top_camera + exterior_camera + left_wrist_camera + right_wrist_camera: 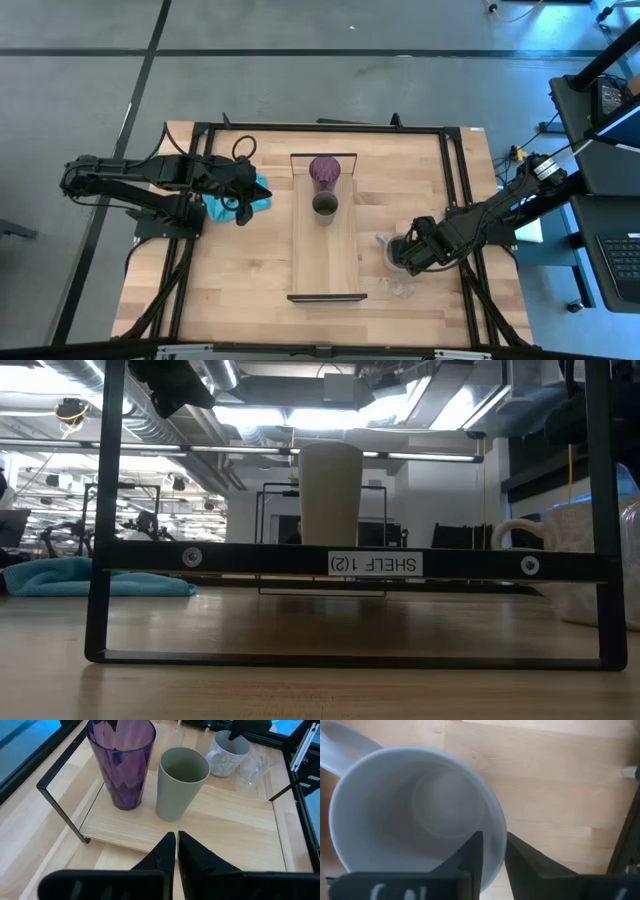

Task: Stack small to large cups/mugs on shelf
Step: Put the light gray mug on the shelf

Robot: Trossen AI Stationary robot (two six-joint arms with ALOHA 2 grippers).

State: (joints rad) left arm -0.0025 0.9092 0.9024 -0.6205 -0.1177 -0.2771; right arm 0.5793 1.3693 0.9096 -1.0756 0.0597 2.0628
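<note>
**Mug about to be pinched by the rim, shelf half filled**

Closest up: right tool (493,837) straddling the wall of the white mug (410,810), one finger inside, one outside, about to pinch the rim between them. Standing upright on the desk (230,290), just beside the right edge of the shelf (325,260). Handle pointing away from the pinch, off the far side.

Probably ceramic: stiff, fairly heavy for a rim grip, glazed and smooth, so apt to swing or slip if lifted fast. Best held deep on the wall, kept level, set down gently; likely to chip on a knock against the black frame.

Nothing inside the mug: bare pale bottom in plain sight.

On the shelf's far end, touching or nearly so: purple tumbler (325,172), then olive cup (325,207) just in front. Both upright, both empty from the left wrist view. Tumbler tall and thin-walled, looks like light plastic, easy to tip. Olive cup matte, light, slightly tapered, likely good grip around the body.

Clear glass (398,288) on the desk near the mug, toward the near edge. Tiny, see-through, seemingly empty; fragile and slick, to be taken around the body with light pressure.

Left tool (176,834) with fingers pressed together, holding nothing, waiting over the teal cloth (255,195) at the desk's left, facing the shelf.

Judged progress: two of four placed, mug about to be gripped, glass untouched.
</note>
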